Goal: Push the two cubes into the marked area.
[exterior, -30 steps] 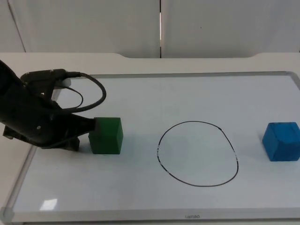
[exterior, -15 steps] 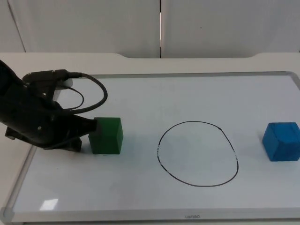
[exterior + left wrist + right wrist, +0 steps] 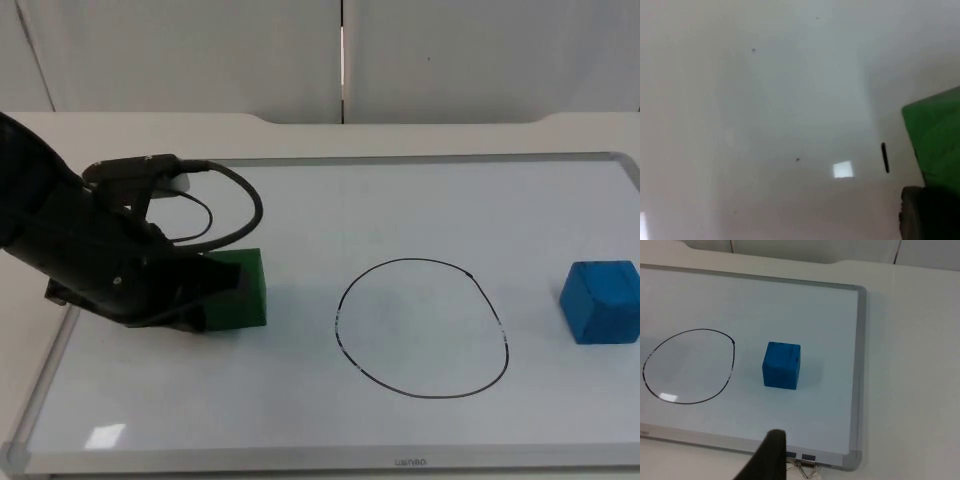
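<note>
The green cube [image 3: 240,290] sits on the whiteboard [image 3: 420,200], pressed against the front of the left hand [image 3: 215,295], with the drawn oval [image 3: 422,328] still well ahead of the hand along the push line. Whether this hand's fingers are open or closed cannot be told. The cube looks light and rigid, likely foam or wood, and should slide easily on the slick board; a low, centred push on its near face should keep it from twisting or tipping. The blue cube [image 3: 600,301] lies beyond the oval's far side, untouched. The right hand [image 3: 767,460] waits off the board over the counter [image 3: 910,365], finger state unclear.
</note>
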